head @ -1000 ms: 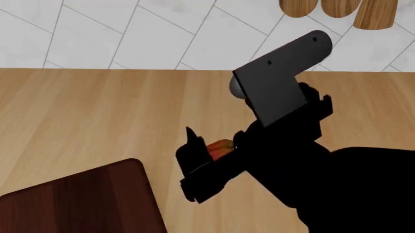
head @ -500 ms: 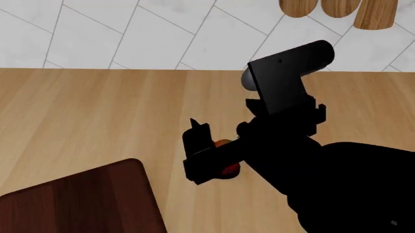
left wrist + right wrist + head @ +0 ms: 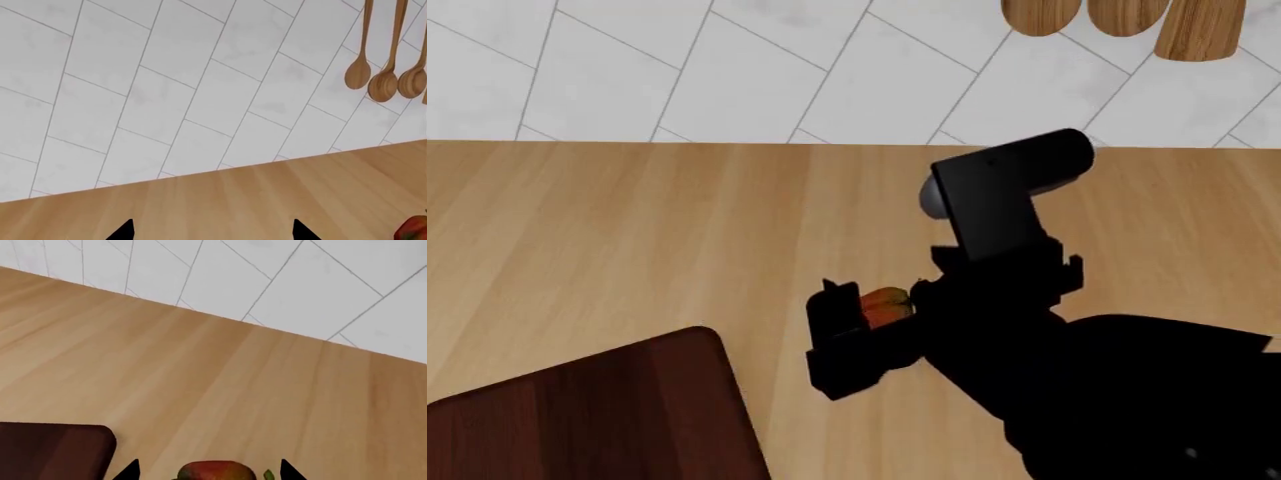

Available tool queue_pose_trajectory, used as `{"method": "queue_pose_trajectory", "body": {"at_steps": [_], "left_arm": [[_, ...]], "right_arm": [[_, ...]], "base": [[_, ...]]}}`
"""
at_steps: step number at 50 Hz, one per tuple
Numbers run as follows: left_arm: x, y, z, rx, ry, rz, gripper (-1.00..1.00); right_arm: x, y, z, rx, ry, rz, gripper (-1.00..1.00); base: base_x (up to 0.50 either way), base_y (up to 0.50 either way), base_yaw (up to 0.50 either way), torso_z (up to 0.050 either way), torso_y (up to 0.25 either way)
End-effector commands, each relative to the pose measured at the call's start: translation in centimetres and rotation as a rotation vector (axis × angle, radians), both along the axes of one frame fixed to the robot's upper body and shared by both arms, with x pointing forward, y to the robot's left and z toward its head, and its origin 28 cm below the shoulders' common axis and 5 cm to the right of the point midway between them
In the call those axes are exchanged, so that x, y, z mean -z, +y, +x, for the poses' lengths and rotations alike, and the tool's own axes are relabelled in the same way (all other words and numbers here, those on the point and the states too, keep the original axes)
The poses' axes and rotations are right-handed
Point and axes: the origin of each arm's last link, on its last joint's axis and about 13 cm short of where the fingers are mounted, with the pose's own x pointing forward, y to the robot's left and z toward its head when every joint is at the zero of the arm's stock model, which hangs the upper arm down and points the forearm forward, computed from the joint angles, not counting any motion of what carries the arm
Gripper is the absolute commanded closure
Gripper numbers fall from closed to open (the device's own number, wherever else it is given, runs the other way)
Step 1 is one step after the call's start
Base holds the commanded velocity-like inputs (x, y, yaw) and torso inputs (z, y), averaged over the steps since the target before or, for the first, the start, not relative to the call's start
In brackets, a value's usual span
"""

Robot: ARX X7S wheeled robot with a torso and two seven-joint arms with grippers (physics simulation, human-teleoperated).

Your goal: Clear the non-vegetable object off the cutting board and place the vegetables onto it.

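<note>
- Right gripper [image 3: 851, 335]: positioned over the light wood countertop [image 3: 627, 240], just right of the cutting board. Its fingers [image 3: 130, 470] stand apart on either side of the bell pepper [image 3: 217, 472]; whether they press on it cannot be told.
- Bell pepper: red with orange and green patches, sitting off the board, near the board's rounded corner.
- Cutting board [image 3: 587, 415]: dark reddish-brown, at the near left of the head view; the visible part carries nothing.
- Left gripper [image 3: 210, 232]: only two dark fingertips show, spread wide, grasping nothing, facing the tiled wall [image 3: 167, 75].
- Wooden spoons [image 3: 387, 75]: hanging on that wall.
- Bacon strip and tuber: not seen in any view.
</note>
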Motion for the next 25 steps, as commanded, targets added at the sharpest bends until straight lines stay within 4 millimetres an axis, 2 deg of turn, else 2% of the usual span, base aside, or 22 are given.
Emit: {"method": "queue_pose_trajectory", "body": {"at_steps": [1,25], "left_arm": [[-0.1,-0.1,0.3,0.037,-0.028,-0.014,-1.00],[0.3,-0.1,0.4,0.036,-0.015,-0.016,-1.00]], "right_arm": [[0.1,0.4,0.3,-0.019,0.009,0.010,-1.00],[1.9,0.3,1.7,-0.004,0.048,-0.004,-1.00]], "base": [[0.00,0.00,0.00,0.000,0.000],[0.00,0.00,0.00,0.000,0.000]]}}
